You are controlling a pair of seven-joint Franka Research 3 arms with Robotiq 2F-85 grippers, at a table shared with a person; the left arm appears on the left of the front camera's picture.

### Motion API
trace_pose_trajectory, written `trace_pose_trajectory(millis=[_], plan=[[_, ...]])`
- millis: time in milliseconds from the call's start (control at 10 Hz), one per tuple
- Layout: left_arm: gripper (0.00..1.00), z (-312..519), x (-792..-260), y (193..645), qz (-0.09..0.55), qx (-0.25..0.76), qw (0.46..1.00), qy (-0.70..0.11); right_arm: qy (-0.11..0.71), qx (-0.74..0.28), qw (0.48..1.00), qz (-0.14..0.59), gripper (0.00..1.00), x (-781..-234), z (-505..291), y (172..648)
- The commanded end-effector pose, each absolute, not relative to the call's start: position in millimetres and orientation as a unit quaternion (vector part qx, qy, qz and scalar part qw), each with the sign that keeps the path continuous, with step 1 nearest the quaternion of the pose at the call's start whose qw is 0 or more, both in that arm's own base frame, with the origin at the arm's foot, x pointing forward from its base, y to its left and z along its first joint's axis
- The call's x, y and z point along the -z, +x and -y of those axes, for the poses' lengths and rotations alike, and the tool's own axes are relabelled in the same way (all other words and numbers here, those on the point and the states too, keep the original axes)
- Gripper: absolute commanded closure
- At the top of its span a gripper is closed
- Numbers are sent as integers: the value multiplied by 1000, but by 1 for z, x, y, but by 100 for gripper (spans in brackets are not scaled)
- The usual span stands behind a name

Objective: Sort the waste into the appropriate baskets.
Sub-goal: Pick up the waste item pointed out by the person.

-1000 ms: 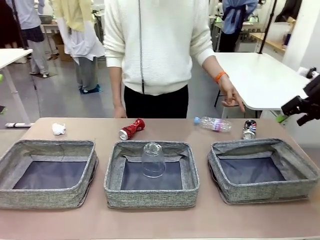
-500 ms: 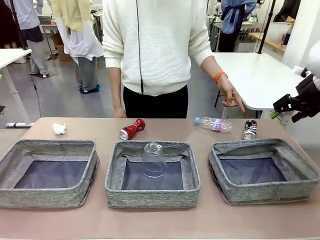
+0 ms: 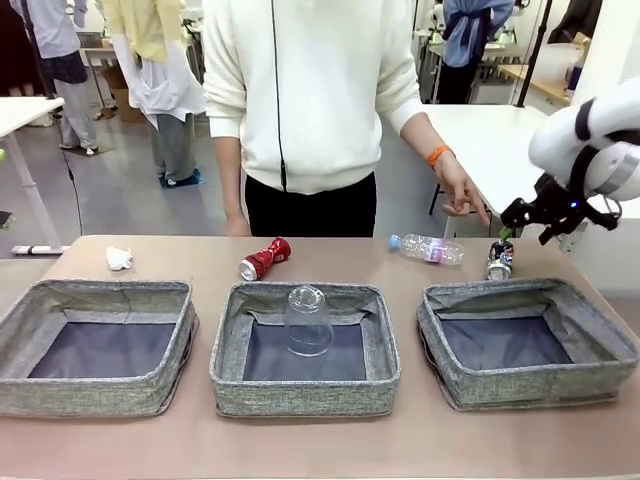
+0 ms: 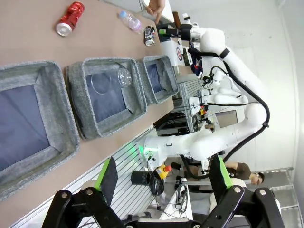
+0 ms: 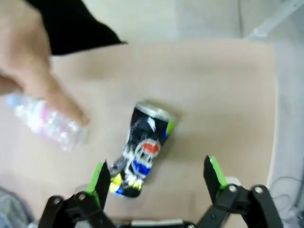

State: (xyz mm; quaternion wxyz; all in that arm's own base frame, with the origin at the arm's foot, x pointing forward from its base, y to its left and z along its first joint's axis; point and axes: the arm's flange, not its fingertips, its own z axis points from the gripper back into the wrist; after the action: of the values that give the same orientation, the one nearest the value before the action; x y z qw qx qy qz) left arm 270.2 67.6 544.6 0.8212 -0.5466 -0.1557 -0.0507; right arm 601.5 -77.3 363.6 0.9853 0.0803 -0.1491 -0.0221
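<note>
Near the far edge of the table lie a crumpled white paper wad (image 3: 118,258), a red soda can (image 3: 264,258), a clear bottle (image 3: 430,248) with a pink label, and a dark crushed can (image 3: 499,259). A clear plastic cup (image 3: 307,320) stands upside down in the middle basket (image 3: 226,340). The left basket (image 3: 100,290) and right basket (image 3: 525,290) hold nothing. My right gripper (image 3: 512,222) hangs open just above and right of the dark can (image 5: 140,149), its fingers (image 5: 213,173) spread either side of it. My left gripper (image 4: 164,180) is open, high off the table.
A person in a white sweater stands at the far side, one hand (image 3: 462,190) hanging above the bottle (image 5: 45,121) and close to my right gripper. The table's front strip before the baskets is bare. White tables stand behind.
My right arm has swung in from the right edge, leftward and down toward the dark crushed can. The waste, the baskets and the person's hand have stayed put.
</note>
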Motion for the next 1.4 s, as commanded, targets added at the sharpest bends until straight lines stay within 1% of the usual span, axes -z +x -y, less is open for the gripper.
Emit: trace_pose_trajectory(millis=[0,200,400,1000,1300], plan=[[0,-70,-545,268,156,55,819,-549,52,41,988,137,0,-362,73,624],[0,-70,-545,268,156,55,819,-549,40,60,991,117,0,-344,73,634],[0,-70,-545,268,156,55,819,-549,35,75,991,107,0,-332,73,633],[0,-70,-545,268,156,55,819,-549,60,103,992,34,0,-301,76,626],[0,-70,-545,268,156,55,819,-549,74,104,992,16,0,-293,75,628]])
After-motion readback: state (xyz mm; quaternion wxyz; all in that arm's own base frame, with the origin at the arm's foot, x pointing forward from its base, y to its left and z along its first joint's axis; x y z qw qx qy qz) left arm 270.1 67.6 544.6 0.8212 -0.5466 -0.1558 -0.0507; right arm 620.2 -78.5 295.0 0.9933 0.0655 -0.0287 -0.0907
